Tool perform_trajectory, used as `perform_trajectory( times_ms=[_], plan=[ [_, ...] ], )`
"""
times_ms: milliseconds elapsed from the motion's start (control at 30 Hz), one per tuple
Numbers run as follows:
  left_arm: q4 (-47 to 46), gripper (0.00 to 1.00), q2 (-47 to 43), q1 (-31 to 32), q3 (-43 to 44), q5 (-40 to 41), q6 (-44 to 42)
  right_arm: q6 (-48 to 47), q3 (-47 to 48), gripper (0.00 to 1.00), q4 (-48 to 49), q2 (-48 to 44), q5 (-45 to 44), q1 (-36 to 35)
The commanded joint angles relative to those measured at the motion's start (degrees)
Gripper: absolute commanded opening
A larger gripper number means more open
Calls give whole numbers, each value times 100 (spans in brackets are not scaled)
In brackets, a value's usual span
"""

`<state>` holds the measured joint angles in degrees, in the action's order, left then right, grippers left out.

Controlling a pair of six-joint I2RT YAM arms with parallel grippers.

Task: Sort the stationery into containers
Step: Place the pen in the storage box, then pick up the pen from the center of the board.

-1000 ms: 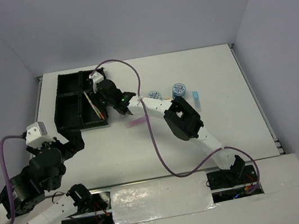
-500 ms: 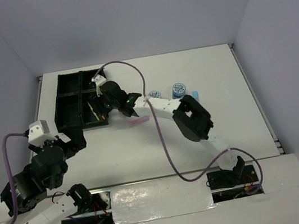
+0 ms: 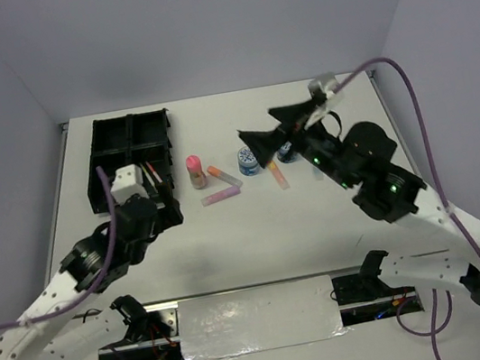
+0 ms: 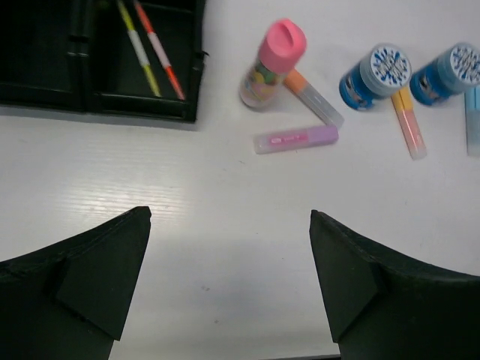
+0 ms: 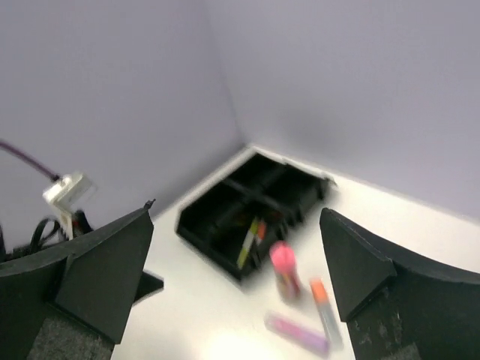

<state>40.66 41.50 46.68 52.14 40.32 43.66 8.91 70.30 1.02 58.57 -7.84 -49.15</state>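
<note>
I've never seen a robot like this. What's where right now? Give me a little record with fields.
tray: black, four compartments, far left
inside tray: two pens, near-right compartment
outside tray: tube, two tins, four markers
left gripper: open, empty
right gripper: open, empty
sorting: unfinished
</note>
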Motion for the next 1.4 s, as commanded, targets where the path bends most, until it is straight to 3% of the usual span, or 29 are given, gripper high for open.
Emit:
perform_trajectory(
  times_ms=[0, 233, 367, 567, 867, 1067, 1367],
  plan=[
    [-884, 99, 788, 17, -11, -796, -112, 189, -973, 100, -1445, -712, -964, 107],
    [-841, 99, 2827, 456, 832, -877, -50, 805, -2116, 100, -2535, -2444, -1309, 493],
    [-1201, 99, 3890, 667, 1333, -1130, -874, 727, -2354, 100, -2799, -2710, -1019, 538],
    [-2220, 99, 4419, 536, 1378, -2509, -2218, 753, -2565, 100, -2669, -3113, -764, 564],
    [-2565, 99, 5306, -211, 1597, -3283, -3590, 568, -2759, 100, -2317, -3114, -78, 564],
    [-2853, 99, 5826, -667, 1589, -3608, -3821, 481, -2794, 100, -2281, -3097, 36, 564],
    [-2888, 98, 6485, -835, 1668, -3627, -3900, 410, -2768, 100, -2237, -3105, 212, 573]
  ],
)
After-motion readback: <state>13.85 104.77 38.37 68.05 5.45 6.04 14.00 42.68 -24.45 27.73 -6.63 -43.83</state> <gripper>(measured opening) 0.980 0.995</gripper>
